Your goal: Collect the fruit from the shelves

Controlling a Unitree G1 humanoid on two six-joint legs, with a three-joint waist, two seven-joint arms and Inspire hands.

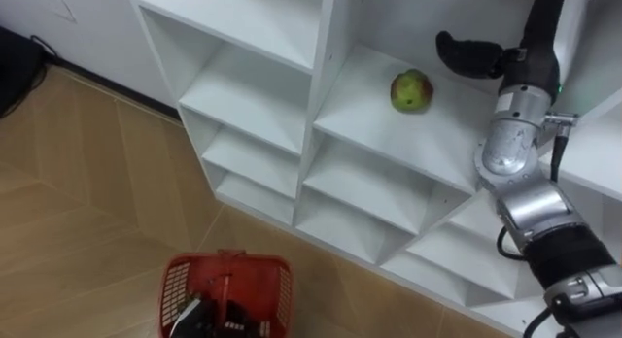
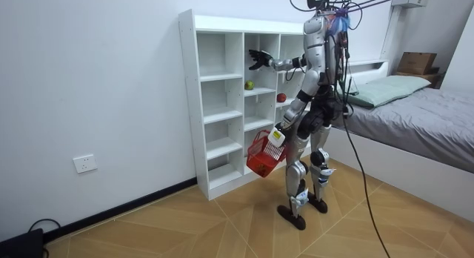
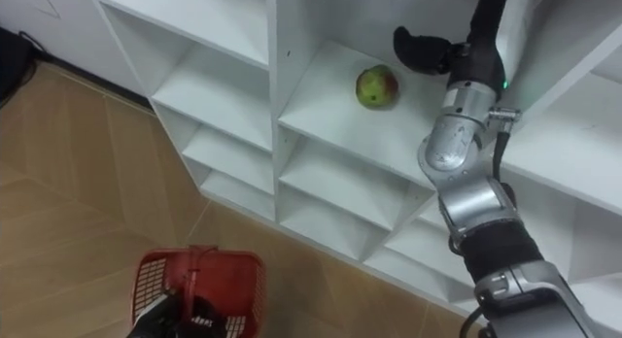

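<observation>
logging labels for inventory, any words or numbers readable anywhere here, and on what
None can be read.
The closet, apple and red basket show no print.
Cardboard box: any marking is too small to read.

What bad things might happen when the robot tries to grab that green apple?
1. The green apple is round and lies loose on the shelf. The right robot hand, open near it and not touching, might bump it so it rolls off the edge.
2. The red basket hangs low from the left robot hand, off to the side of the apple, so a dropped apple would probably hit the floor instead.
</observation>
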